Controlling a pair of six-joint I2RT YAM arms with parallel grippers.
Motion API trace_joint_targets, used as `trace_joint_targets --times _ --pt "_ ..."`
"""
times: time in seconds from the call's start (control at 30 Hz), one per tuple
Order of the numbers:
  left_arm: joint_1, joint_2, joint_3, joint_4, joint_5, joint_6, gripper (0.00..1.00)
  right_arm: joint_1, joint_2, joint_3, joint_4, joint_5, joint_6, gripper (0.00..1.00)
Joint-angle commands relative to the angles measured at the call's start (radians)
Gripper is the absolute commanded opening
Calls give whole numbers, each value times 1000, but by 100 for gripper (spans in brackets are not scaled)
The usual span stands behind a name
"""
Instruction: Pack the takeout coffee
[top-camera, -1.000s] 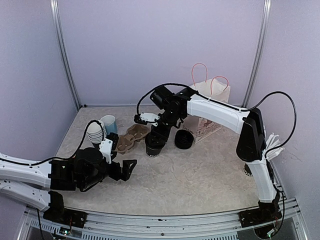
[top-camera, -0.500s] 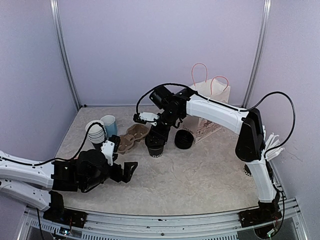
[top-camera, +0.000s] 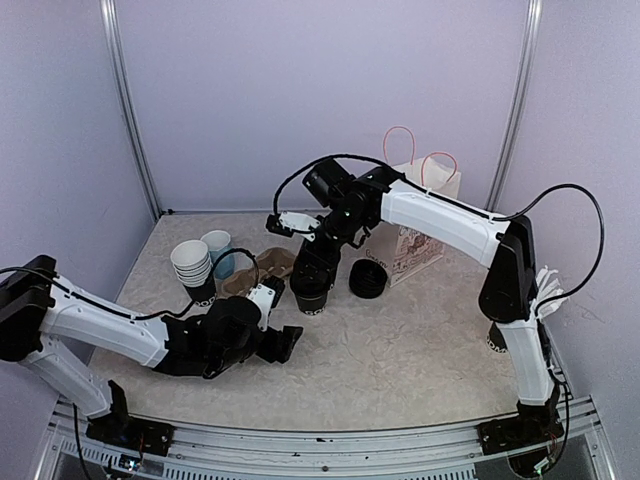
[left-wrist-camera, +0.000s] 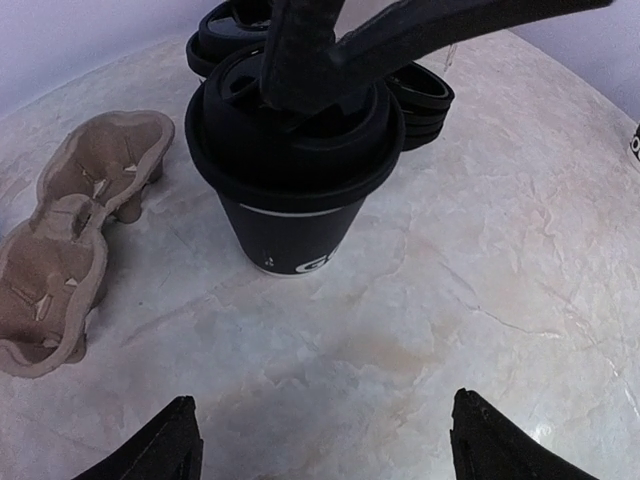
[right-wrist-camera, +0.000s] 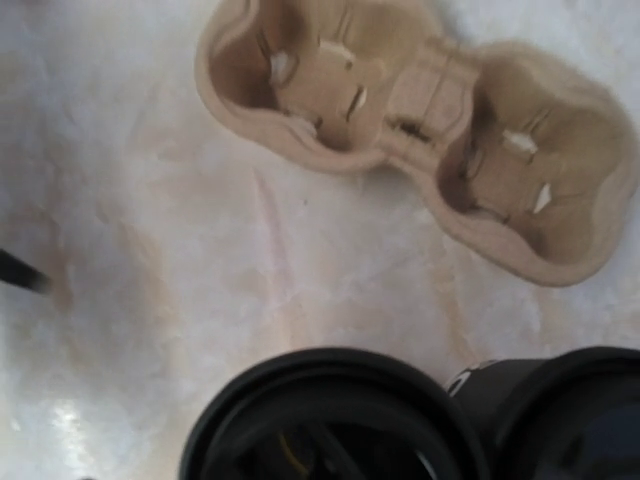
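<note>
One takeout coffee (top-camera: 311, 292), a black paper cup with a black lid and white lettering, stands mid-table; it fills the left wrist view's top (left-wrist-camera: 293, 215). My right gripper (top-camera: 316, 264) hangs just over its lid (right-wrist-camera: 330, 420), and its fingers (left-wrist-camera: 300, 50) are spread with nothing between them. My left gripper (top-camera: 285, 343) hangs low over the table in front of the cup, open (left-wrist-camera: 325, 450) and empty, a short way from it. Another black cup (top-camera: 494, 342) shows partly behind the right arm's lower link.
A brown two-cup pulp carrier (top-camera: 255, 270) (right-wrist-camera: 420, 150) lies left of the cup. Left of it are a stack of lidless cups (top-camera: 192, 265) and a light blue cup (top-camera: 220, 250). A pile of black lids (top-camera: 368, 279) and a white paper bag (top-camera: 415, 215) stand to the right.
My left arm has swung right and forward, bringing its gripper closer to the lidded cup. My right gripper has lifted slightly off the lid, its fingers wider apart.
</note>
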Motion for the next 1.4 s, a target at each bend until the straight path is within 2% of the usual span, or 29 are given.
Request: trace_joint_targets --times 0.0,0.17,0.37,0.63,0.87,1.0,1.13,1.37 --pt "34 87 71 129 48 33 83 -2 -115 24 -13 -37 -12 95" --pt "59 199 151 153 39 28 84 -21 -207 -23 -12 -16 -35 95" --pt "102 292 202 182 40 26 84 -109 -307 -110 1 -40 -42 94" --pt "163 347 230 235 103 33 83 -237 -447 -246 58 -135 -56 92" --pt "169 376 247 236 116 46 84 -301 -524 -267 51 -228 -75 91" --pt "163 348 222 199 114 34 84 -355 -567 -236 34 -266 -102 89" --pt "129 247 159 121 85 40 86 -475 -622 -192 57 -270 -113 86" --pt "23 65 137 -101 -32 21 87 -664 -653 -220 84 -135 -196 80"
